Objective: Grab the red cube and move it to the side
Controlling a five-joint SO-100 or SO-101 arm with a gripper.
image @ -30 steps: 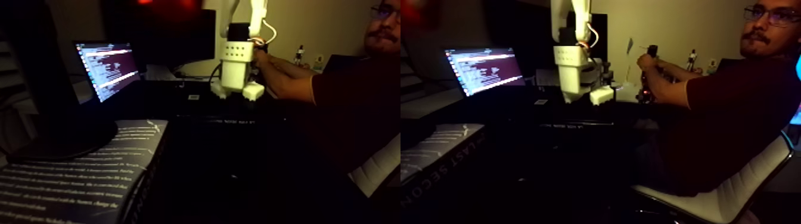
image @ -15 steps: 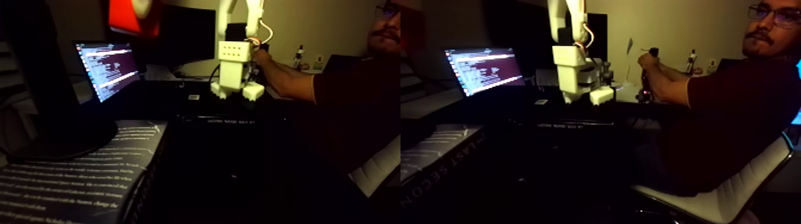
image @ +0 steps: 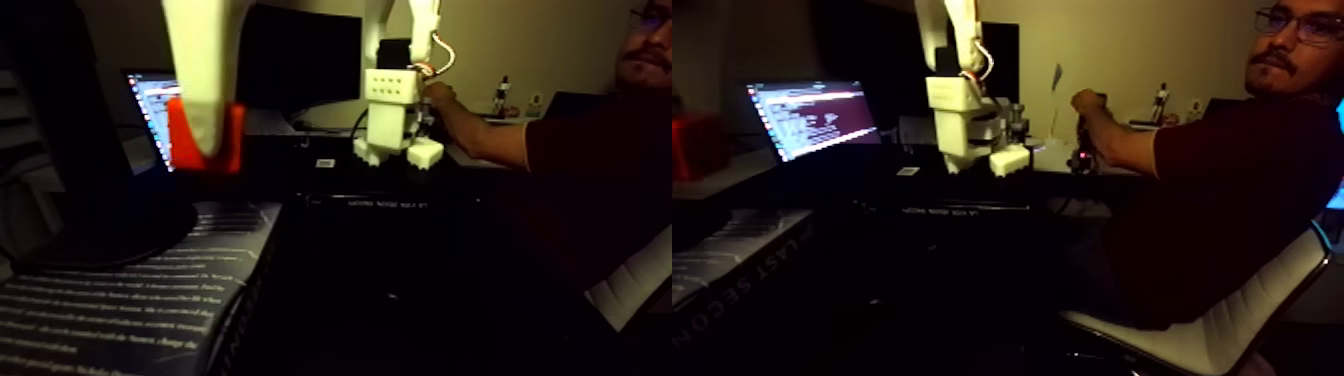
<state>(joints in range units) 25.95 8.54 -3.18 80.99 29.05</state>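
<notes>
In the left half of the fixed view we see the white gripper (image: 205,140) hanging down from twelve o'clock, its fingers (image: 205,95) closed around the red cube (image: 232,140), held clear above the dark surface. At three o'clock of the cube stands a second white arm (image: 392,120) (dimly lit), with a person's hand (image: 437,95) behind it. Behind the cube glows a laptop screen (image: 150,100); a book (image: 130,290) lies at six o'clock.

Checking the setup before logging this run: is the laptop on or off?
On. In the fixed view the laptop has its lid up and its screen glows with lines of text in the dark room.
</notes>
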